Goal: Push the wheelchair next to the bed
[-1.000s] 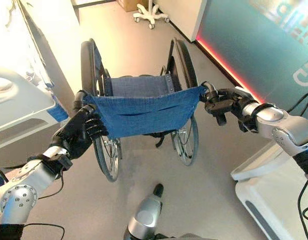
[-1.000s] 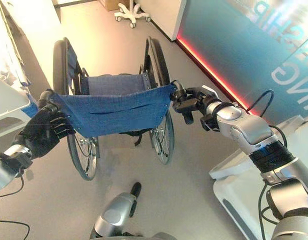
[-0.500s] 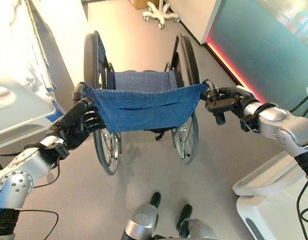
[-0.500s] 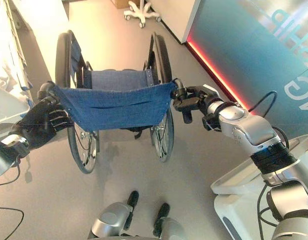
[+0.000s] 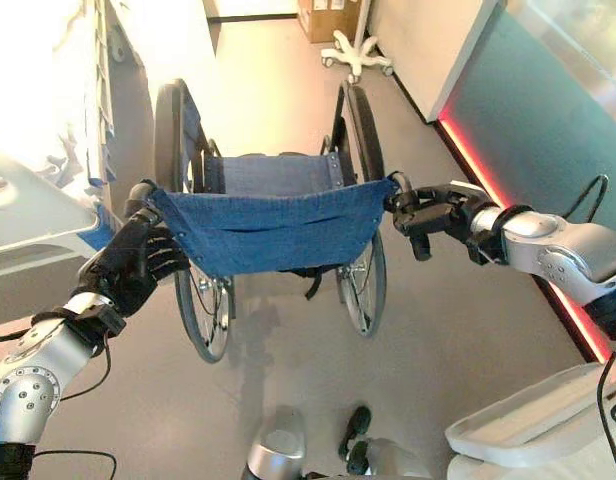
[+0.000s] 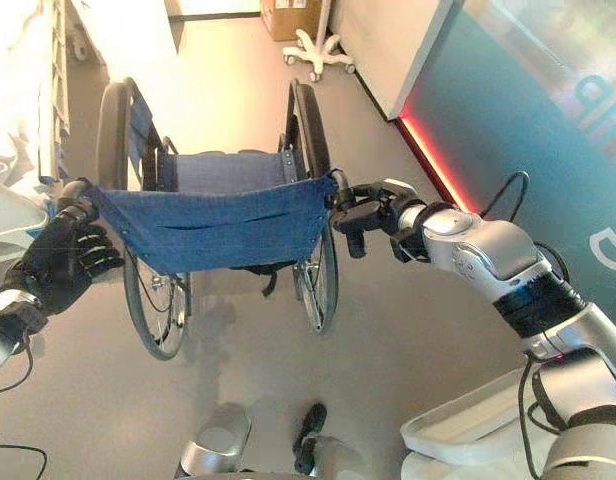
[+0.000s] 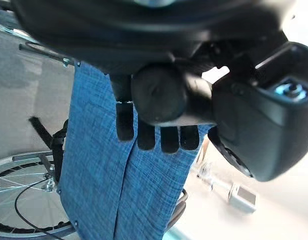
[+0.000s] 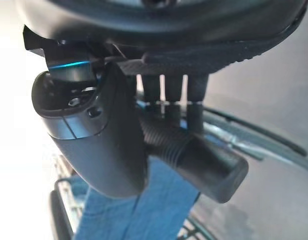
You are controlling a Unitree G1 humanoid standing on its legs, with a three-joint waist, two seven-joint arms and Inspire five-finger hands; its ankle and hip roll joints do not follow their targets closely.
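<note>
- White-framed bed (image 5: pixel 33 235) sits at the left edge of the head views, its end board just beside the left hand; compared with a second ago more floor shows ahead and the far wall with the rolling stand base (image 5: pixel 358 55) has come further into the picture, so the camera has travelled forward with the robot
- Left hand (image 5: pixel 133 265) is still curled round the left push handle (image 7: pixel 159 93); the left wrist view shows the fingers wrapped over the dark round grip end, with the blue cloth hanging past them
- Wheelchair (image 5: pixel 273 215) stands straight ahead between the two arms, its blue fabric backrest (image 5: pixel 278 230) stretched from one handle to the other, its left big wheel (image 5: pixel 173 140) near the bed's side; against the earlier frames it keeps the same place between the hands while the room slides by, which I read as the chair rolling forward alongside the bed
- Right hand (image 5: pixel 428 212) stays clamped on the right push handle (image 8: pixel 194 157), fingers over the ribbed grip in the right wrist view
- Judged from this, the push is under way and the chair is already close to the bed, though not yet drawn up fully beside it
- Teal wall panel (image 6: pixel 548 130) at the right, with a red light strip along its foot, carries large pale lettering, cut off and not readable as a word; a cardboard box (image 5: pixel 328 15) far ahead bears no print that I can make out
</note>
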